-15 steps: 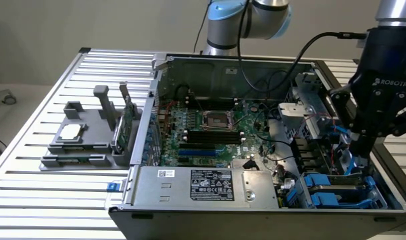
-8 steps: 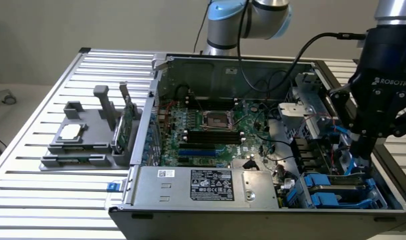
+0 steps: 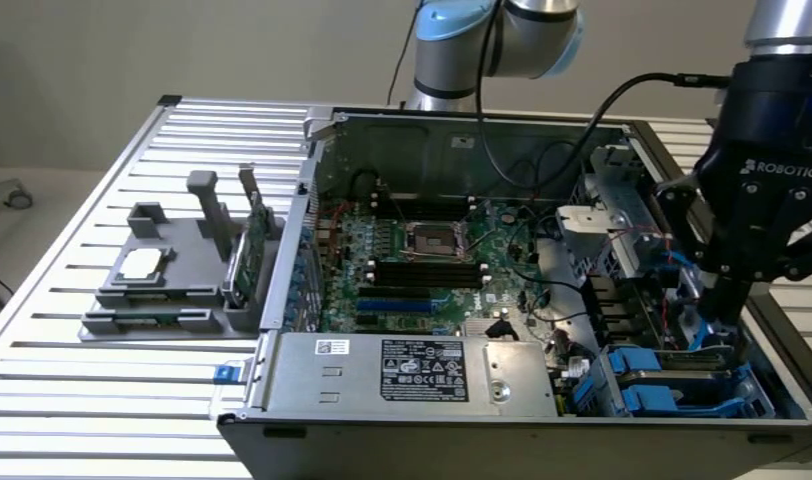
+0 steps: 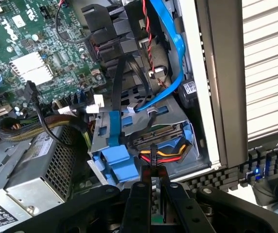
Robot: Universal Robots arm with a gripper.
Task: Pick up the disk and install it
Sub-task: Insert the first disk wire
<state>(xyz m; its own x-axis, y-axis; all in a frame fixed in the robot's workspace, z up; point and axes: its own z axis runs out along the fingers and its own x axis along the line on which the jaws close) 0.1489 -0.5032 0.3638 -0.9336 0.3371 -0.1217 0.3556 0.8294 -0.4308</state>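
Disk [image 4: 161, 133], a flat silver-grey metal drive clipped in a bright blue plastic carrier frame, stands on edge in the grey metal drive cage [image 4: 100, 133] at the front corner of the open grey computer case [image 3: 313, 200], on the exterior view's right. In the wrist view its rear edge shows inside the cage, with blue plastic just beside it. A bundle of red, yellow and black wires [image 4: 162, 154] runs to that edge.

The black gripper [image 4: 153, 187] hangs over the cage, reaching down into the case close to the disk. Its two black fingers [image 4: 139, 208] are drawn nearly together with only a narrow slot between them. Whether anything is pinched in that slot cannot be told.

A flat blue cable [image 4: 173, 53] curves down beside the cage. The green motherboard [image 3: 420, 270] covers the case floor, and a silver power supply box with a dark label [image 3: 379, 375] sits at the near edge.

The case stands on a slatted aluminium tabletop [image 3: 99, 390]. On the exterior view's left, well apart from the gripper, a grey plastic holder [image 3: 179, 300] carries a small flat silver square chip [image 3: 142, 263] and a thin green circuit card [image 3: 255, 250] standing upright.
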